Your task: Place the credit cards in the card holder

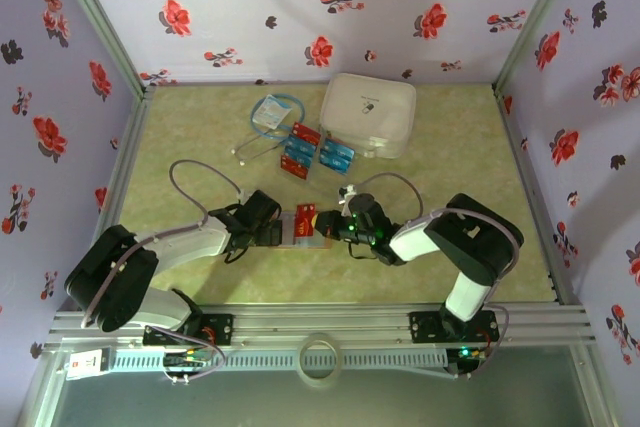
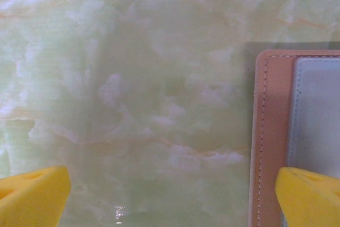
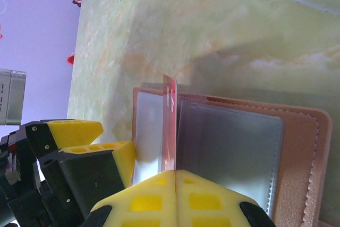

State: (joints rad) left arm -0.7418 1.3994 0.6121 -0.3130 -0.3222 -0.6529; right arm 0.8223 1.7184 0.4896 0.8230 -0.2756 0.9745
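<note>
your right claw (image 3: 175, 184) is clenched tight on one red card (image 3: 169, 126). in the right wrist view you see that card only from its thin edge, so its print can't be read there, and its near end is hidden between the yellow pads. the card stands up on its side over the open card holder (image 3: 234, 147), which lies flat on the green table (image 3: 223, 30), just in front of the arms. you can't tell if the card is in a pocket or only touching the grey inside. your left claw (image 2: 170, 195) is spread wide with nothing in it. one yellow finger (image 2: 311, 195) hangs over the brown edge of the holder, the other over bare table. in the left wrist view the holder is cut off at the right and bottom. from above, the two claws are apart at either side of the holder, so its middle and the red card show between them. the other cards (image 1: 315, 152), red and blue, lie in a small bunch farther back, just beside the white zip case (image 1: 368, 115). they are too small to count well.
</note>
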